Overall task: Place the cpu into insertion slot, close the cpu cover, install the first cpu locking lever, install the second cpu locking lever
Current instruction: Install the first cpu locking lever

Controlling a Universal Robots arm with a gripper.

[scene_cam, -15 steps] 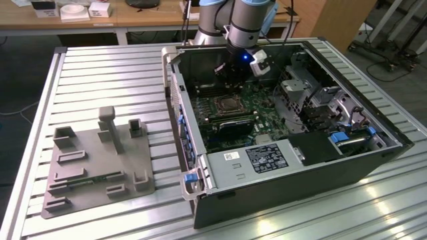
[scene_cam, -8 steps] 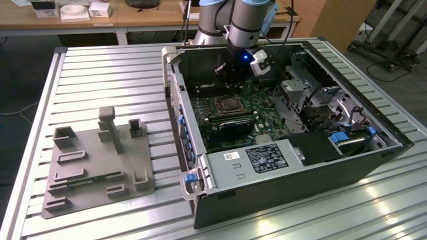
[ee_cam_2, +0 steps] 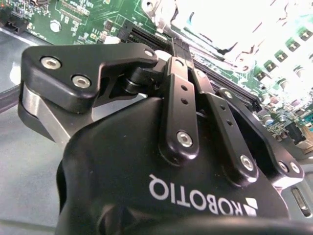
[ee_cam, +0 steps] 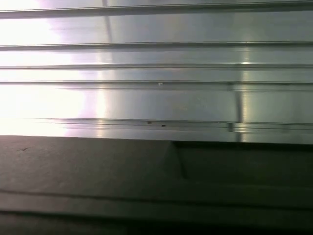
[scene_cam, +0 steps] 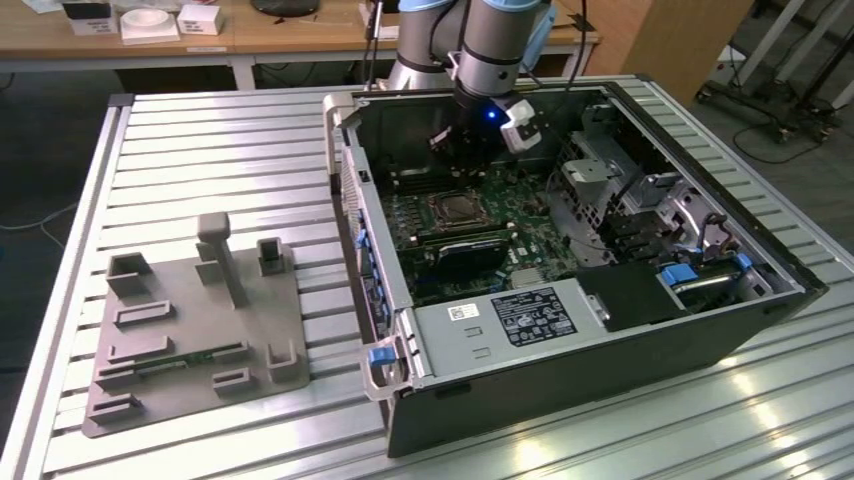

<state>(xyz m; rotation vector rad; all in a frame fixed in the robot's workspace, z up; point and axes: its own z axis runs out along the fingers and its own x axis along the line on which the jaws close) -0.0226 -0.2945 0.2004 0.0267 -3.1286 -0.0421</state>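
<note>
In the exterior view my gripper [scene_cam: 447, 148] hangs inside the open computer case [scene_cam: 747, 300], low over the far part of the green motherboard [scene_cam: 527, 215]. The insertion slot [scene_cam: 454, 210], a dark square with a silver metal rim, lies a little nearer the camera than the gripper, and the two are apart. The cpu, the cpu cover and the locking levers are too small to tell apart from that rim. In the second wrist view the black gripper [ee_cam_2: 168, 54] stands over the green board [ee_cam_2: 83, 19], beside long black memory slots [ee_cam_2: 142, 32], in strong glare.
The case lies on a slatted aluminium table [scene_cam: 200, 150], whose slats [ee_cam: 156, 98] also appear in the first wrist view. A grey box with a black label [scene_cam: 514, 315] fills the case's near end. Drive cages [scene_cam: 621, 185] stand toward the exterior view's right. A grey fixture plate [scene_cam: 200, 320] sits at its left.
</note>
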